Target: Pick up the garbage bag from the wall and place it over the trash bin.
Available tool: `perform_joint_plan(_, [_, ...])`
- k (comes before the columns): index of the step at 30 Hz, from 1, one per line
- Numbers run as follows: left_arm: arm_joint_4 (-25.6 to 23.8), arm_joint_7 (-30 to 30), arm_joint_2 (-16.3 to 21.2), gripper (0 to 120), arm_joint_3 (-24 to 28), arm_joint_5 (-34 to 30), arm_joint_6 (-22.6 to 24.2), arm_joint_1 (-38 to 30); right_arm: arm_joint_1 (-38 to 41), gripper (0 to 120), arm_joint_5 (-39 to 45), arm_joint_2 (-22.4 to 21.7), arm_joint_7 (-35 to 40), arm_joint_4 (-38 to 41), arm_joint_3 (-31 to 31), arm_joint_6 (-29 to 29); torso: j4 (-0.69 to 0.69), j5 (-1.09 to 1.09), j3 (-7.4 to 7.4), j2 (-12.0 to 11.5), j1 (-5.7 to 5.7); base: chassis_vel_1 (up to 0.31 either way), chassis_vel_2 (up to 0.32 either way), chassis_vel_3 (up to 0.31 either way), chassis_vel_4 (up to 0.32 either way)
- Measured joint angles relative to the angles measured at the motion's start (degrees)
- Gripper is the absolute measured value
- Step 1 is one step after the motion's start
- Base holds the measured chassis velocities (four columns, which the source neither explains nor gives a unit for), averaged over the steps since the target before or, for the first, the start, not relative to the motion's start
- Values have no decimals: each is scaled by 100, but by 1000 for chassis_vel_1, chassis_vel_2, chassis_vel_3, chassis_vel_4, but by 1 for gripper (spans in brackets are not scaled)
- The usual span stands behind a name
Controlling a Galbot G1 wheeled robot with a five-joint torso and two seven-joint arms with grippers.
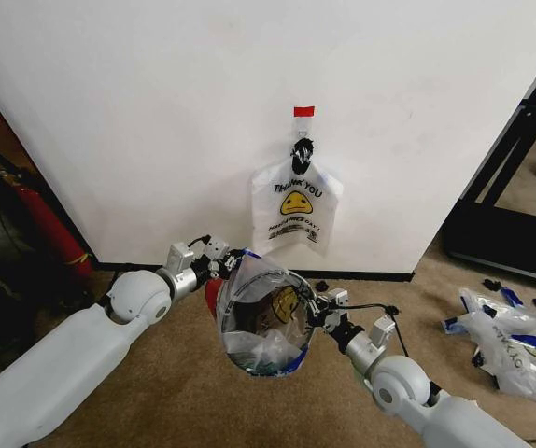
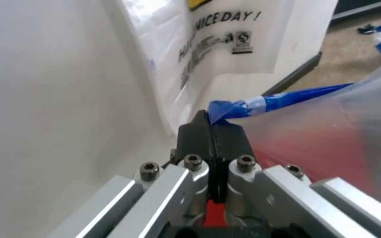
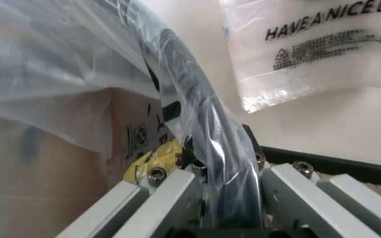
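Both tools pinching garbage bag [image 1: 263,313] over trash bin [image 1: 214,297] on tan carpet [image 1: 156,392], before white wall [image 1: 156,112].

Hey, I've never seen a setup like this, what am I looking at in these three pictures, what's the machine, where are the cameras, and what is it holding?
This is a wheeled robot with two arms, each ending in a claw. The wide picture comes from a camera on its head, looking down at a carpeted floor and a white wall. The two close-ups come from cameras on its wrists.

Between the arms stands a small trash bin with a garbage bag stretched open over it. The left claw is shut on the bag's blue-edged rim. The right claw is at the opposite side of the rim, with plastic draped over it.

A matching bag hangs from a hook under a red tape strip. More bags lie on the floor to the right.
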Motion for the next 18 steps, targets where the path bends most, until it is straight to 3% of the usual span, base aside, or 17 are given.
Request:
perform_joint_plan(7, [-133, 189, 94, 0, -83, 63, -262, 176, 4, 0, 185, 43, 87, 26, -2, 55, 0, 0, 0, 0, 0, 0, 0, 0, 0])
perform_joint_plan(11, [-243, 566, 175, 13, -228, 240, -453, 341, 20, 0, 437, 99, 338, 62, -2, 55, 0, -1, 0, 0, 0, 0, 0, 0, 0])
perform_joint_plan(18, [-446, 1333, 328, 42, -811, 1333, -1106, 753, 14, 0, 1006, 403, 1130, 59, 93, 66, 1, -1, 0, 0, 0, 0, 0, 0, 0])
